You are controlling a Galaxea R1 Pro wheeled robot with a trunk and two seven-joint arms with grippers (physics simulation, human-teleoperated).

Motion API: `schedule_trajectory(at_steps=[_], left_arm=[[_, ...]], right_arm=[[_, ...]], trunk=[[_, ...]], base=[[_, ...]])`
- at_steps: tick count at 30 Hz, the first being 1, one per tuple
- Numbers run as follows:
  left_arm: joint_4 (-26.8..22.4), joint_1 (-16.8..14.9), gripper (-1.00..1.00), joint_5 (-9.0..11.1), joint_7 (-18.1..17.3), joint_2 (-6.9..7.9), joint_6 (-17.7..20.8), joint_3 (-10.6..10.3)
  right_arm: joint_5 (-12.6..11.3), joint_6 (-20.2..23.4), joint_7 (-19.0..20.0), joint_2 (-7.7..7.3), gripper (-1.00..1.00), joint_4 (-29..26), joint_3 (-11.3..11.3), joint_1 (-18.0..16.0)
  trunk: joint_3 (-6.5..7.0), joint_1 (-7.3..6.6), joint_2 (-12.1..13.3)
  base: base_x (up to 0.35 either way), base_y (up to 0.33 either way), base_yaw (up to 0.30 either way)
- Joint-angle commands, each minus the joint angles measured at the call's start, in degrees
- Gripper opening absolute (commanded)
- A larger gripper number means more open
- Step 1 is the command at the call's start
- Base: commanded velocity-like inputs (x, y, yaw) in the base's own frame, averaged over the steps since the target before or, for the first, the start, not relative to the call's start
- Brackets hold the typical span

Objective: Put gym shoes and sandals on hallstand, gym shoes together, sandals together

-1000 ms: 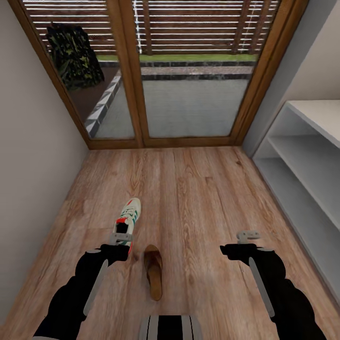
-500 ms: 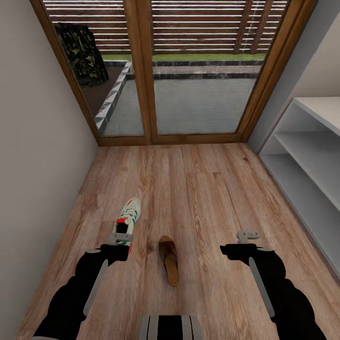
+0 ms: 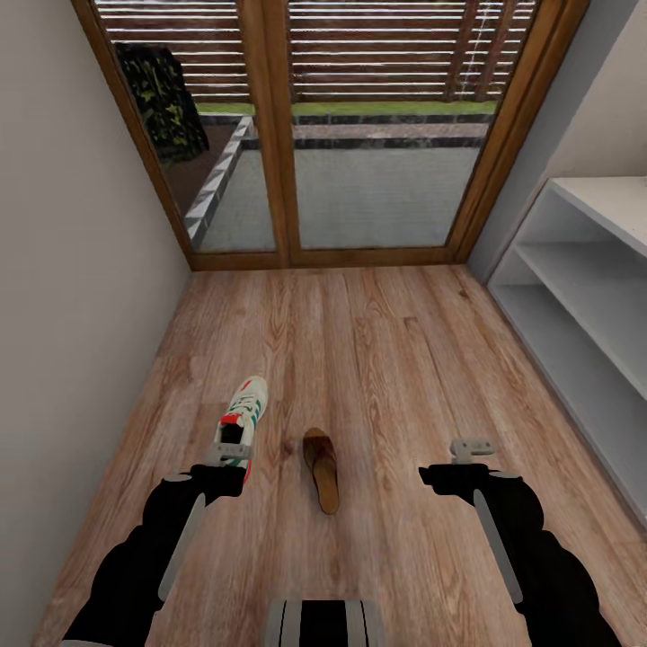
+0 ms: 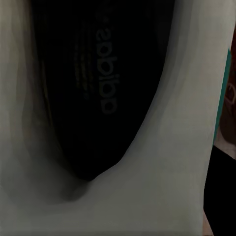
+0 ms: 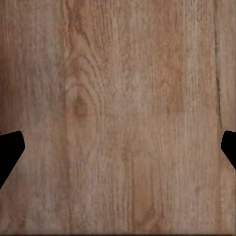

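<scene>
The left gripper (image 3: 235, 447) is closed on the heel of 1 cream-white lace-up sneaker with green stripes (image 3: 245, 412), held above the light brown wood-plank floor (image 3: 395, 359). The right gripper (image 3: 471, 447) hangs spread and empty near the pale grey-white shelving rack (image 3: 584, 296). This looks like the carrying step: next, swing the sneaker toward that rack; 1 dark brown leather sandal (image 3: 322, 468) lies on the planks, well apart from the rack.

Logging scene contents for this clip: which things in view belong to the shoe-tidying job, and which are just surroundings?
Job:
- gym shoe, at the left gripper, apparently held
- sandal, on the floor
- rack, shelves bare where seen
- right gripper, open, nothing in it

Surroundings:
- glass doors
- wall
- shrub outside
</scene>
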Motion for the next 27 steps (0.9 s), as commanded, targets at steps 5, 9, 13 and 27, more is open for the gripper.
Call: schedule_trajectory(at_steps=[5, 9, 13, 27], left_arm=[[0.0, 0.0, -1.0, 0.12, -0.14, 0.0, 0.0, 0.07], [0.0, 0.0, -1.0, 0.13, -0.15, 0.0, 0.0, 0.09], [0.0, 0.0, -1.0, 0.13, -0.11, 0.0, -0.01, 0.17], [0.0, 0.0, -1.0, 0.11, -0.07, 0.0, 0.0, 0.36]], right_arm=[[-0.01, 0.0, -0.05, 0.0, 1.0, 0.01, 0.01, 0.0], [-0.03, 0.0, -0.06, 0.0, 1.0, 0.0, 0.01, 0.0], [-0.07, 0.0, -0.01, -0.03, 1.0, 0.0, -0.09, 0.0], [-0.07, 0.0, -0.06, -0.09, 1.0, 0.0, -0.16, 0.0]], trunk=[[0.0, 0.0, 0.0], [0.0, 0.0, 0.0], [0.0, 0.0, 0.0], [-0.38, 0.0, 0.0]], base=[[-0.106, 0.143, 0.0], [-0.157, 0.26, 0.0], [-0.17, 0.274, 0.0], [-0.029, 0.043, 0.066]])
